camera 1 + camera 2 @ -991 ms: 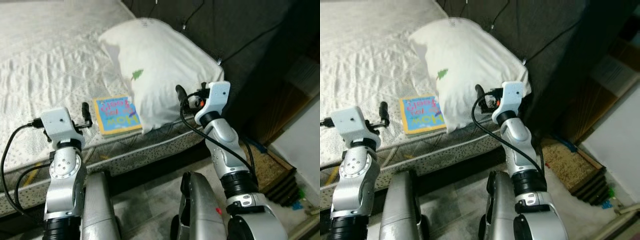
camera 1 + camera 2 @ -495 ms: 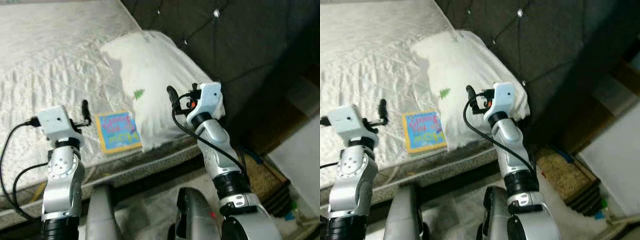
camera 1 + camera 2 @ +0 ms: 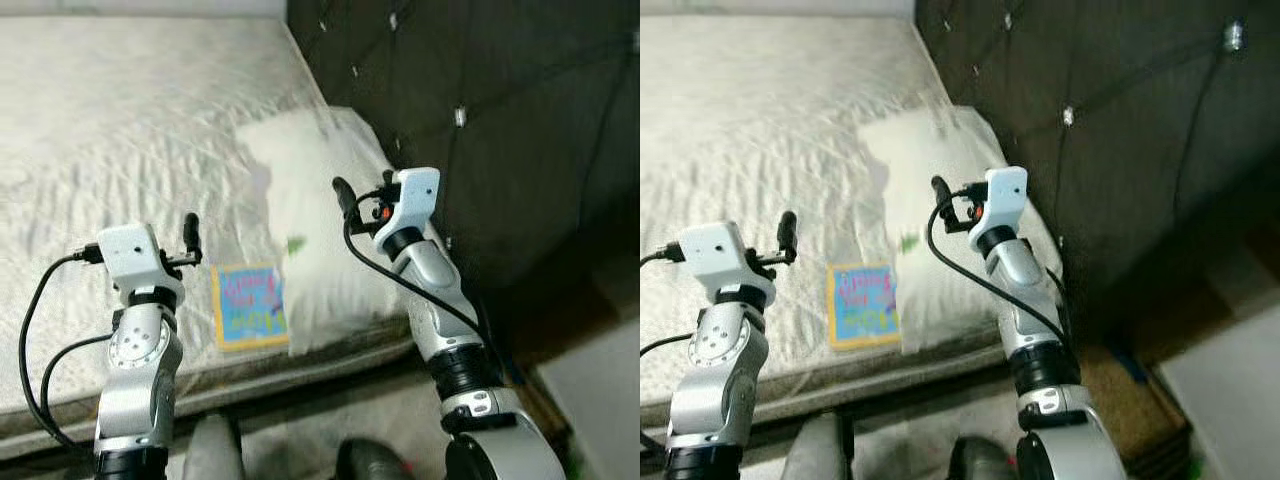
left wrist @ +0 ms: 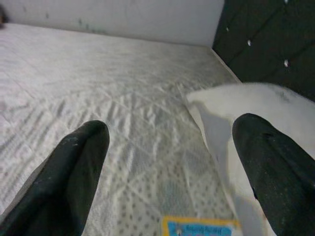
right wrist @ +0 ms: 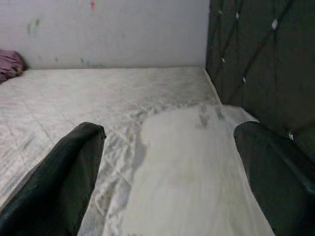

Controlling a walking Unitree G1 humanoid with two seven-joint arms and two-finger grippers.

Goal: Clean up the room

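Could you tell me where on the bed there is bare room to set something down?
The widest free patch is the mattress left of the pillow and beyond the book. It is crowded by the headboard, where the pillow lies with the book against its edge and the right gripper above it.

A white pillow (image 3: 320, 215) lies on the bed's quilted mattress (image 3: 120, 130), up against the dark tufted headboard (image 3: 480, 120), its lower corner reaching the mattress edge — a small green mark shows on its cover. Just beside it, touching or slightly tucked under its edge, a thin book (image 3: 248, 305) lies flat — bright blue cover, yellow border, pink lettering — near the mattress edge.
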